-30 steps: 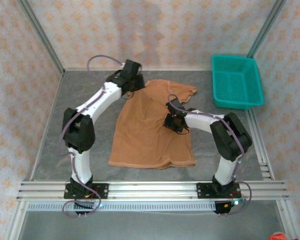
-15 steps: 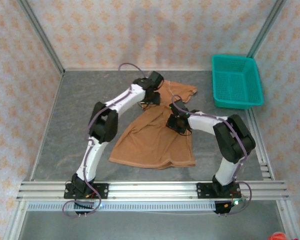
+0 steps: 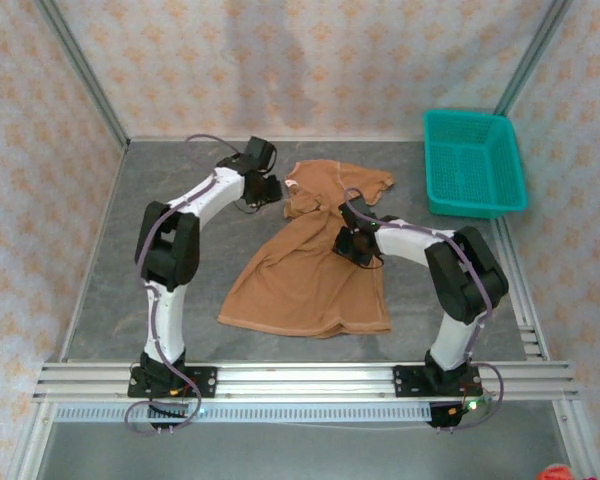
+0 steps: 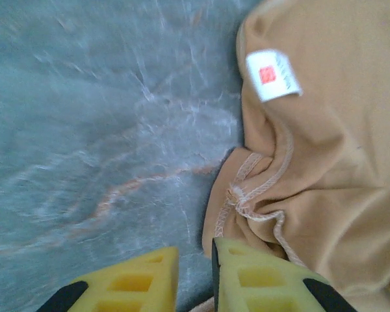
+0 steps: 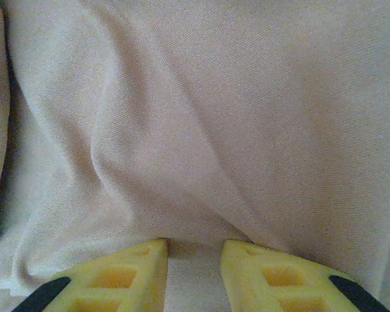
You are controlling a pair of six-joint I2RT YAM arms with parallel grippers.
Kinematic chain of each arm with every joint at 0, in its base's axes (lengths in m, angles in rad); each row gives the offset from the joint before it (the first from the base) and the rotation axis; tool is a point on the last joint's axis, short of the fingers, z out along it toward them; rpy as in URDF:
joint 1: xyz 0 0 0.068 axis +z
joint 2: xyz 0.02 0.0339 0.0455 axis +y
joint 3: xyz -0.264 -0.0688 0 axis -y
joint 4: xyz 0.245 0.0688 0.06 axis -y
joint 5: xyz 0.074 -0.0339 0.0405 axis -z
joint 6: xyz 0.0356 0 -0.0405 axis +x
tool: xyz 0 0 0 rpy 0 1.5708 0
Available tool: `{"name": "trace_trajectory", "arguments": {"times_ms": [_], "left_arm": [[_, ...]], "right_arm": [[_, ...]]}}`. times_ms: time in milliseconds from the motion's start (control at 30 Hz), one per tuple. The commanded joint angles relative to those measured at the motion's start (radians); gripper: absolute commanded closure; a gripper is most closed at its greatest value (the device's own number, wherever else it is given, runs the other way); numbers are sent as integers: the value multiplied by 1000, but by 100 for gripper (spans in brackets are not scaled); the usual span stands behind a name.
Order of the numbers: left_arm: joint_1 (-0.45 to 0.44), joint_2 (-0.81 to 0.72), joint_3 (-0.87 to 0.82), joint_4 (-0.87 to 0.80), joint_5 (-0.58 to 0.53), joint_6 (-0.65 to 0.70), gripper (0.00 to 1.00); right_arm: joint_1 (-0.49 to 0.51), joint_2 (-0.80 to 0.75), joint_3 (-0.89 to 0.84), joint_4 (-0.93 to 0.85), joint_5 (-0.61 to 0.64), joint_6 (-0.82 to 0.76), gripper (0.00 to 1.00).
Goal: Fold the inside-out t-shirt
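We counted one inside-out t-shirt (image 3: 310,280), one white label (image 4: 273,75) sewn into it, one teal basket (image 3: 475,208), and two arms, each ending in a pincer with yellow fingers. The left pincer (image 3: 268,190) hung over the grey table (image 3: 130,250) at the shirt's collar end. In its wrist view its fingers (image 4: 253,273) stood almost together, with only a slim slit between them, bare table showing through the slit and nothing caught there. The shirt's stitched sleeve seam lay just ahead of the finger on the right of that view, and whether that finger touched the cloth we could not tell. The label sat farther ahead and a little to that same side. The right pincer (image 3: 352,245) was down on the middle of the shirt, the tan cloth spreading on every side of it. Its fingers (image 5: 114,276) stood partly apart with their tips against the fabric, and a soft ridge of cloth ran toward the gap. Whether a fold was actually pinched or merely pressed we could not tell. The basket stood well apart from this pincer — off to its right and farther from the bases. The shirt lay rumpled on the table, its hem nearer the bases than either pincer.
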Motion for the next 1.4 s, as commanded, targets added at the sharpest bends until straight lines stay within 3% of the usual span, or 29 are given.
{"name": "trace_trajectory", "arguments": {"times_ms": [0,633,667,733,767,1000,1167,1367], "left_arm": [[-1,26,-24,89,101,-63,77],[0,151,-71,254,203,-211,72],[-1,154,-74,254,202,-214,75],[0,153,-69,244,193,-214,91],[1,151,-55,219,186,-211,100],[31,103,310,-202,49,-35,100],[96,114,617,-503,-137,158,100],[215,148,638,-618,-291,207,100]], "right_arm": [[-11,83,-39,-117,35,-11,69],[-11,101,-47,-100,9,-13,68],[-11,102,-45,-100,8,-13,68],[-10,105,-42,-100,8,-15,69],[-11,105,-40,-103,13,-15,68],[-19,125,-42,-150,99,6,69],[-43,129,-103,-147,125,22,69],[-47,132,-138,-137,135,36,69]]}}
